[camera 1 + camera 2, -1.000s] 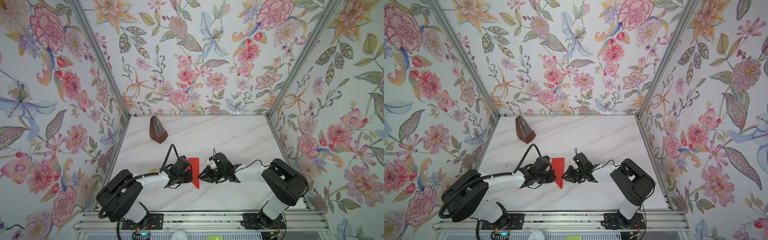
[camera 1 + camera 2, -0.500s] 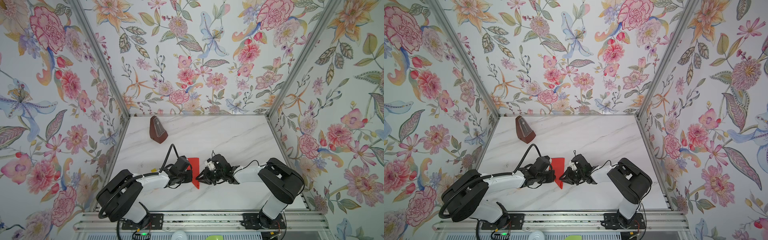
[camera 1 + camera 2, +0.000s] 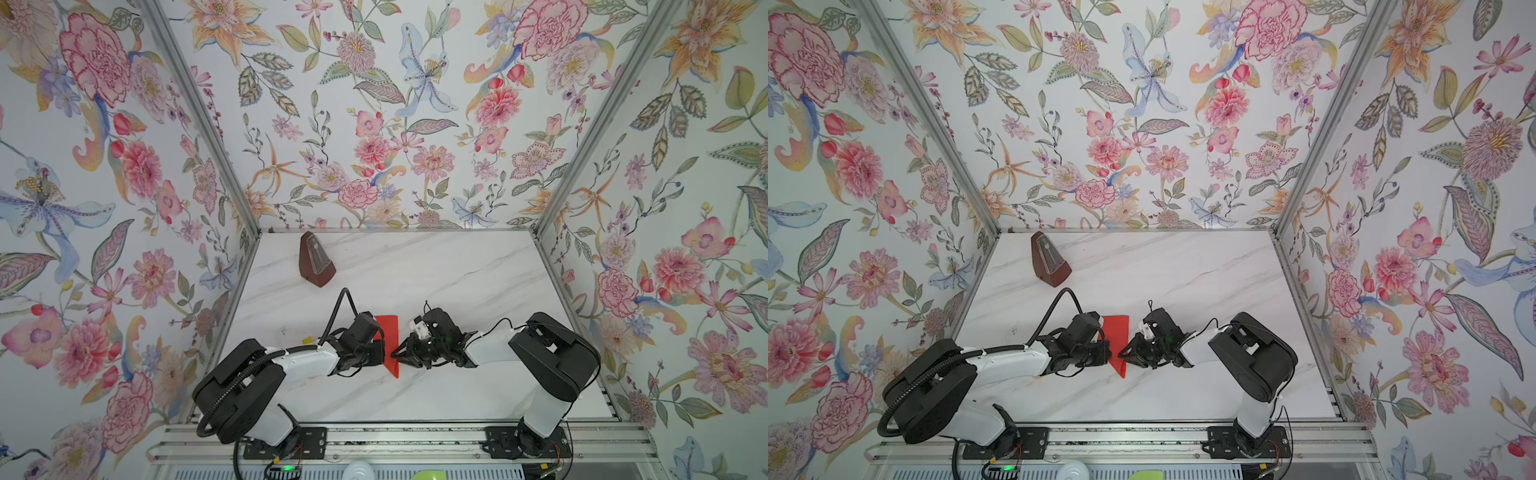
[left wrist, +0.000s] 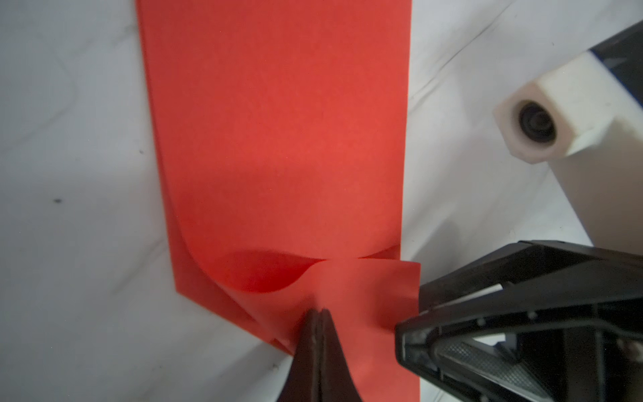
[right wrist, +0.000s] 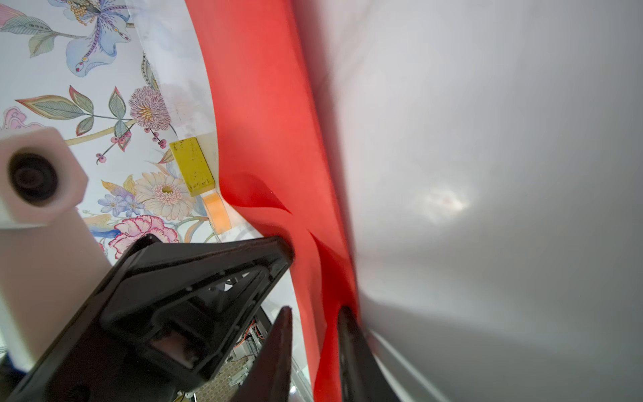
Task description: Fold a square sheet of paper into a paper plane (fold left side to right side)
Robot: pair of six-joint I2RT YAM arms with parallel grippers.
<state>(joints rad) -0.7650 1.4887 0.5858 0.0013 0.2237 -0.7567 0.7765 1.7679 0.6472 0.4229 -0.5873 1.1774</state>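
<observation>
Square sheet of paper (image 4: 278, 139), doubled over, lies flat just ahead of my left pincer (image 4: 318, 313). That pincer is clamped on the lifted near flap, I judge so the layers cannot slip. My right pincer (image 5: 315, 309) straddles the edge just beside it, jaws apart, gripping nothing. Metronome (image 3: 316, 259) stands well beyond both.

A dark brown pyramid-shaped metronome (image 3: 316, 266) stands at the rear left of the white marble tabletop (image 3: 436, 270), well apart from a small yellow block (image 5: 192, 166), within floral-papered walls (image 3: 374, 104).
</observation>
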